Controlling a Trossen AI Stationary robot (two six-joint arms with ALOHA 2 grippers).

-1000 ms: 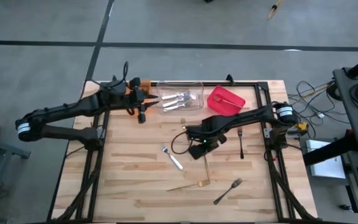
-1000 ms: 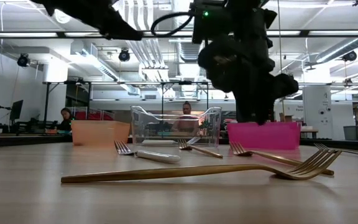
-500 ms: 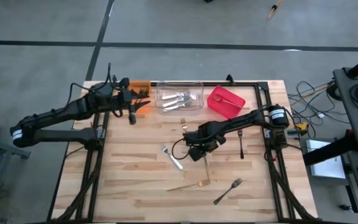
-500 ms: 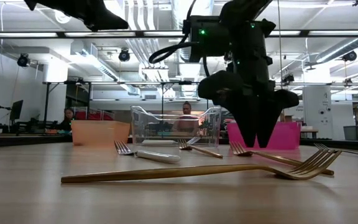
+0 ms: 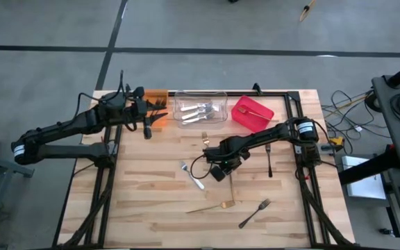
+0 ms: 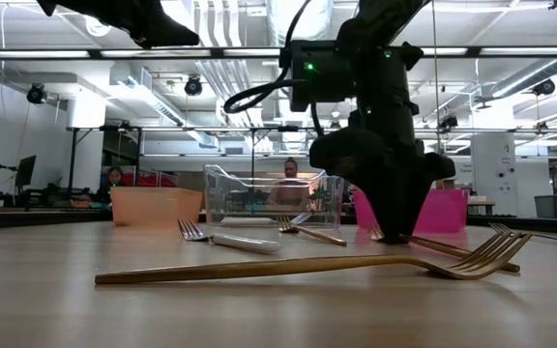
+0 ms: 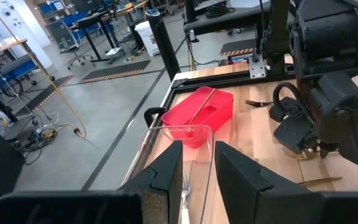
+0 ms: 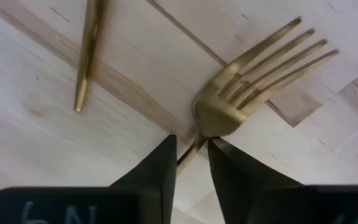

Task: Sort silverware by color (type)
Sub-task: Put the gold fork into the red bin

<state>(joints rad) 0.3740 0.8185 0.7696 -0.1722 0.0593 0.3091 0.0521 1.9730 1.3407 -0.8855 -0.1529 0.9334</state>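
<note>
My right gripper (image 5: 221,169) points down at mid-table, closing on a gold fork (image 8: 253,74) that lies flat on the wood. Another gold utensil's handle (image 8: 89,56) lies beside it, and a second gold fork (image 6: 307,266) lies nearer the front edge. A silver fork (image 5: 193,175) lies to the left, with two dark forks (image 5: 254,213) (image 5: 269,158) to the right. My left gripper (image 7: 197,146) hovers at the far left by the orange bin (image 5: 157,94), slightly open and holding nothing. My right gripper has the gold fork's neck (image 8: 197,130), not yet pinched, just behind the tines, between its two fingers (image 8: 157,174). The fingers come from above, pointing down, one on each side of the neck. The fork lies flat on the table.
Three bins line the far edge: the orange one, a clear bin (image 5: 200,110) holding silver forks, and a red bin (image 5: 252,112) with a gold utensil in it. A black frame runs around the table's sides. Bare wood lies at the near left.
My right gripper has come down onto the gold fork, and its fingers have drawn together around the neck. My left gripper has pulled back from the clear bin toward the table's left edge, then kept still.
</note>
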